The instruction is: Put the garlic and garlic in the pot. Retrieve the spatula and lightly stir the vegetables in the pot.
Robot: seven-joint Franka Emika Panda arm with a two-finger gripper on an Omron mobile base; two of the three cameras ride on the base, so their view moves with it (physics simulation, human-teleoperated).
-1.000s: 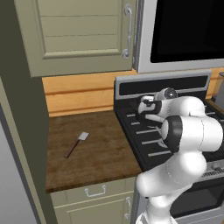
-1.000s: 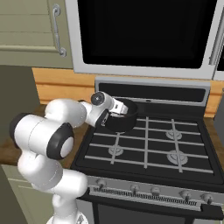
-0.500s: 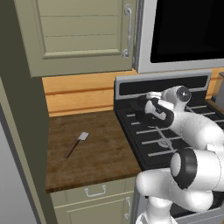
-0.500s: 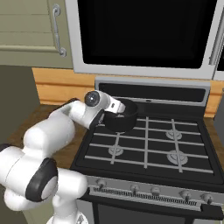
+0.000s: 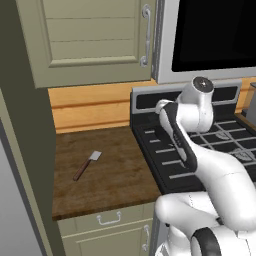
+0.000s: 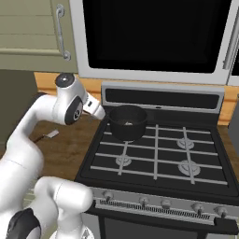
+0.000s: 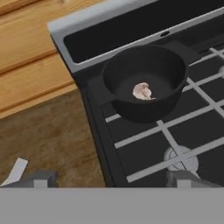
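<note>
The pot (image 7: 144, 81) is black, round and straight-sided, standing upright on the far left burner of the stove. Down on its floor lies pale, lumpy garlic (image 7: 142, 91), off-white with a tan tinge; whether that is one bulb or two pressed together I cannot tell. The spatula (image 5: 87, 165) lies flat on the wooden counter well to the left, its light grey blade farther back than its thin dark brown handle.
</note>
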